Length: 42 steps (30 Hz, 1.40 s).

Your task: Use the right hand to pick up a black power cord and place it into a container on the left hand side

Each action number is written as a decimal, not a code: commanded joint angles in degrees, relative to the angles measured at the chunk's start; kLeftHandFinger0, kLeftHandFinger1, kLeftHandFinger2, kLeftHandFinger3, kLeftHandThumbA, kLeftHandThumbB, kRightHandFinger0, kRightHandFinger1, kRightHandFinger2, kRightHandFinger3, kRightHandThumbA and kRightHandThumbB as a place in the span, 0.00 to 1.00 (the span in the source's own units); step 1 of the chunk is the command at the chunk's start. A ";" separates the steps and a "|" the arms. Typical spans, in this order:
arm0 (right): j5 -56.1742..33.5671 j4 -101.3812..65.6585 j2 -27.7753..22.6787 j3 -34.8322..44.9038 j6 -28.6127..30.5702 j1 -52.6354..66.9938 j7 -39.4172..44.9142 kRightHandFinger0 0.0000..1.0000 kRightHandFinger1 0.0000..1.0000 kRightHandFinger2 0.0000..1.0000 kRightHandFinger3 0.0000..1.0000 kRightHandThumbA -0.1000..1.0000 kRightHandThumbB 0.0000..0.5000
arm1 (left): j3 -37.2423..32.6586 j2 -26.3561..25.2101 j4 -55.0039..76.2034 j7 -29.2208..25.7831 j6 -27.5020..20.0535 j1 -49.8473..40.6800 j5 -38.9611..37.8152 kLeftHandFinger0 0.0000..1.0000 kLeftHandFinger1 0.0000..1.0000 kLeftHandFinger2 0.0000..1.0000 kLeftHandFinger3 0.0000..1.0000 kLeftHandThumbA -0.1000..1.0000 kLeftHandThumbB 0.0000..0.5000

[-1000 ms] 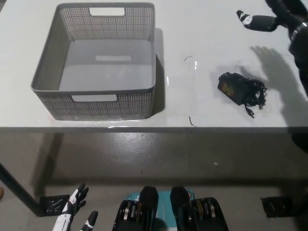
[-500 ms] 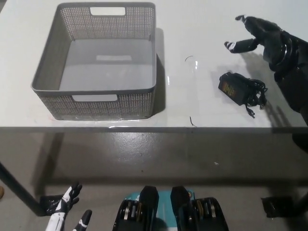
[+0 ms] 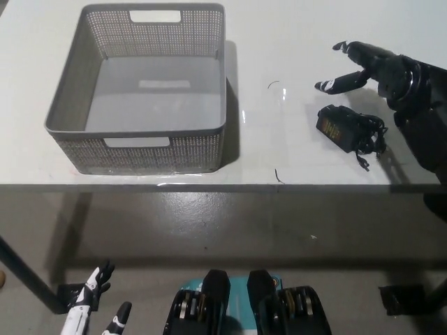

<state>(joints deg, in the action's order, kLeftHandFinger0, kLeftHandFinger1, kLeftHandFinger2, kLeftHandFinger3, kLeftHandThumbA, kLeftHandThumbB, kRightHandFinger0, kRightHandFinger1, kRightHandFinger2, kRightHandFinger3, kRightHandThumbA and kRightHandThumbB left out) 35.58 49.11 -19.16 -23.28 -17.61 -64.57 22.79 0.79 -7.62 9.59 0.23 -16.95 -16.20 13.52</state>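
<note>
The right hand (image 3: 374,70) hovers over the desk (image 3: 293,42) with its fingers (image 3: 335,84) apart and holding nothing. The black power cord (image 3: 349,131) — one adapter brick with its cable bunched at the right end — lies on the desk just below those fingers in the head view, toward the robot and the desk's front edge. Its long axis runs diagonally, from upper left to lower right. The right hand is far the nearer; the left hand (image 3: 87,307) rests low at the picture's lower left, below desk level, fingers spread. One container (image 3: 209,132) — a grey perforated basket — stands well apart to the left, with nothing visible inside.
</note>
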 commanded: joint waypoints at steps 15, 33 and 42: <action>-2.33 -9.02 -3.31 0.09 -7.32 -1.38 10.00 1.00 1.00 1.00 1.00 0.73 1.00 | 0.11 -1.70 1.10 0.48 -0.42 2.42 -0.28 1.00 1.00 1.00 1.00 0.79 0.32; -3.88 -1.11 -1.46 0.41 -3.27 -1.10 7.51 1.00 1.00 1.00 1.00 0.72 1.00 | -0.16 -2.46 0.36 0.58 -1.37 3.22 -0.26 1.00 1.00 1.00 1.00 0.82 0.37; -3.28 6.51 0.81 -1.36 -0.13 -0.28 4.78 1.00 1.00 1.00 1.00 0.75 1.00 | -0.03 -2.88 0.45 0.91 -1.14 3.99 -0.88 1.00 1.00 1.00 1.00 0.80 0.33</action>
<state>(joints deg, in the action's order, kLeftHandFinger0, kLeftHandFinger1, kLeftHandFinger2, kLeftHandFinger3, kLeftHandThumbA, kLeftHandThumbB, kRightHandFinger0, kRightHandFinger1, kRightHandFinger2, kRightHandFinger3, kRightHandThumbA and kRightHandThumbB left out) 32.38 53.14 -19.63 -23.92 -21.43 -63.34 31.03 0.74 -9.20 9.32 0.50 -16.78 -12.30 13.96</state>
